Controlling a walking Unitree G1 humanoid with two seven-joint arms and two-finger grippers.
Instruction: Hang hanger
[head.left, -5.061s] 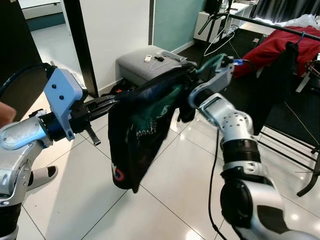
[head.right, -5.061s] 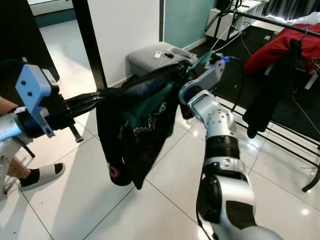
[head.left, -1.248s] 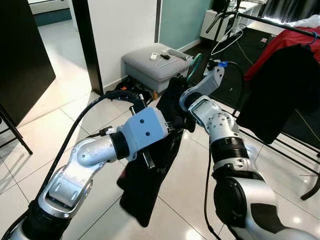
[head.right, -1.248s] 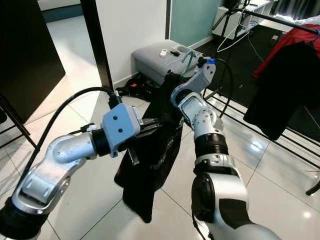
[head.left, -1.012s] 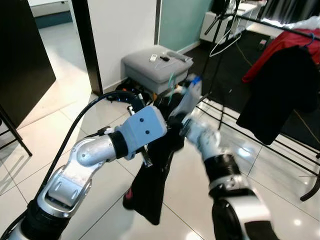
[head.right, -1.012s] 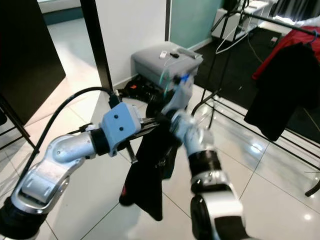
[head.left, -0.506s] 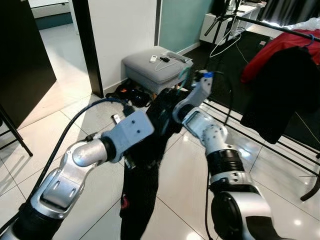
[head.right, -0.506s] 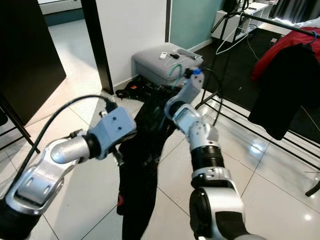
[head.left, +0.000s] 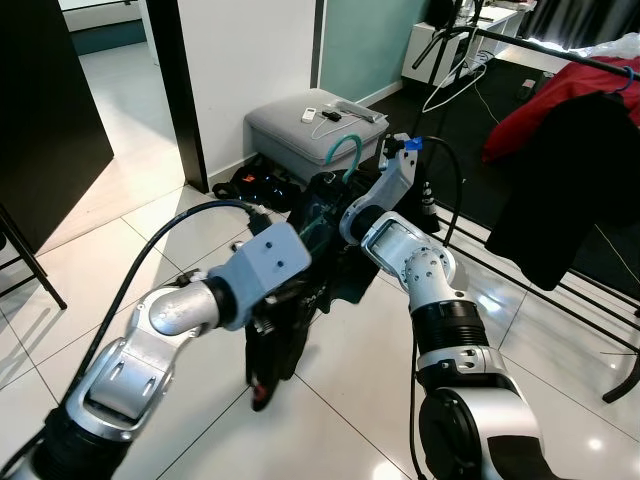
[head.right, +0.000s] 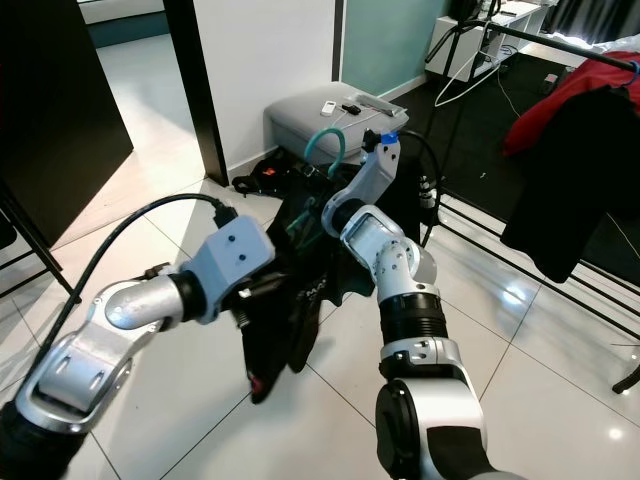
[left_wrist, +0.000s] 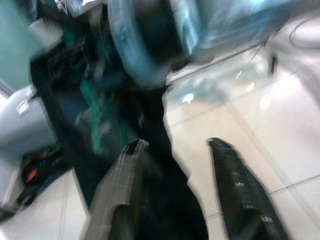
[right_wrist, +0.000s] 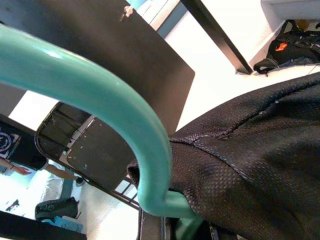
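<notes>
White floor tiles (head.left: 170, 215) and a grey ottoman (head.left: 300, 130) frame the scene as the right gripper (head.right: 335, 172) clamps the teal hanger (head.left: 341, 156) carrying a black shirt (head.left: 295, 300) at mid-room, well apart from the clothes rack (head.left: 560, 60). Beneath, the left gripper (left_wrist: 175, 150) has its fingers spread wide against the fabric.

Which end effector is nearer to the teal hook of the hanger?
The right end effector: it is just below the teal hook. The left end effector is lower, against the hanging black shirt.
</notes>
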